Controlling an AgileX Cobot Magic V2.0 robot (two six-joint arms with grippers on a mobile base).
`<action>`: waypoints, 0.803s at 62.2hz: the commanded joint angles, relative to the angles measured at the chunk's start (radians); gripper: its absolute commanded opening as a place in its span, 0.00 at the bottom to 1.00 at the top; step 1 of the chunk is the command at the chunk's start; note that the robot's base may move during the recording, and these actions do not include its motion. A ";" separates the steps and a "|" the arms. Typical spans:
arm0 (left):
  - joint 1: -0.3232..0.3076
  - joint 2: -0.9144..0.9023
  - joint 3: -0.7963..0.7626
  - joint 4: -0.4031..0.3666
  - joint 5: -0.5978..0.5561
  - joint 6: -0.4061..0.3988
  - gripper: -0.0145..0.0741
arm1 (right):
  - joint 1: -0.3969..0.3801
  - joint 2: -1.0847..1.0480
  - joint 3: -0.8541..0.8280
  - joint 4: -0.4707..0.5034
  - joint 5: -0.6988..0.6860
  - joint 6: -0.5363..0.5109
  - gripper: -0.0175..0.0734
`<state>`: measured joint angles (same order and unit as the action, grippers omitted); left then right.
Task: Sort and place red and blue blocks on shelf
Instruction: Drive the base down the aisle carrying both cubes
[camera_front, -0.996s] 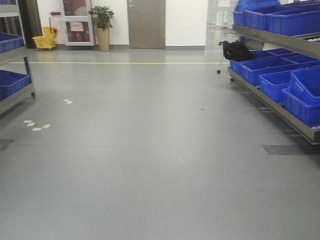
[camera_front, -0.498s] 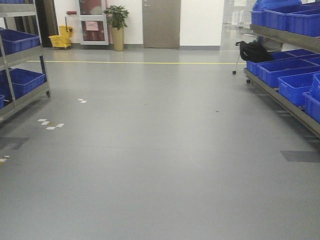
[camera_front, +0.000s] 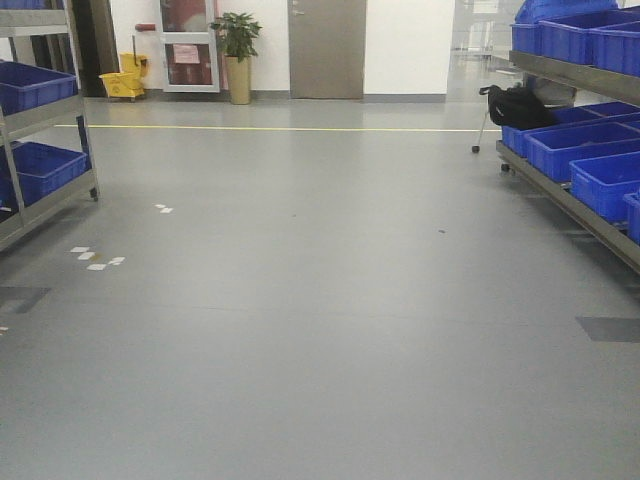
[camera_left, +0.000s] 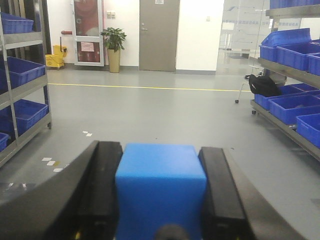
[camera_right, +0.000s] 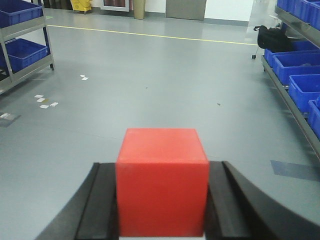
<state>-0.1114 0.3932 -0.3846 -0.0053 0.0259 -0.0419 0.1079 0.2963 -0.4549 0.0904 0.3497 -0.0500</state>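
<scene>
In the left wrist view my left gripper (camera_left: 160, 150) is shut on the blue block (camera_left: 161, 185), a plain matte cube pressed between both black fingers. The right wrist view shows my right gripper (camera_right: 162, 167) shut on the red block (camera_right: 162, 195), held the same way. Both blocks hang above grey floor. Steel shelf racks stand on either side of the aisle, one at the left (camera_front: 50, 205) and one at the right (camera_front: 570, 205). Neither gripper is near a rack. No arm shows in the front view.
Large blue bins (camera_front: 600, 180) fill the right rack and more blue bins (camera_front: 40, 165) sit on the left rack. A black bag (camera_front: 515, 105) lies by the right rack's far end. White tape marks (camera_front: 95, 258) dot the floor. A yellow mop bucket (camera_front: 122, 84), a potted plant (camera_front: 238, 60) and a door (camera_front: 327, 48) line the far wall.
The front view has swung left: the left rack has come further into view, and the right rack and its bins have slid towards the right edge.
</scene>
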 joint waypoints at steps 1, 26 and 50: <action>0.001 0.006 -0.030 -0.008 -0.088 -0.002 0.31 | -0.005 0.008 -0.027 0.000 -0.088 -0.010 0.25; 0.001 0.006 -0.030 -0.008 -0.088 -0.002 0.31 | -0.005 0.008 -0.027 0.000 -0.088 -0.010 0.25; 0.001 0.006 -0.030 -0.008 -0.088 -0.002 0.31 | -0.005 0.008 -0.027 0.000 -0.088 -0.010 0.25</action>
<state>-0.1114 0.3932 -0.3846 -0.0053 0.0259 -0.0419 0.1079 0.2963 -0.4549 0.0904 0.3497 -0.0500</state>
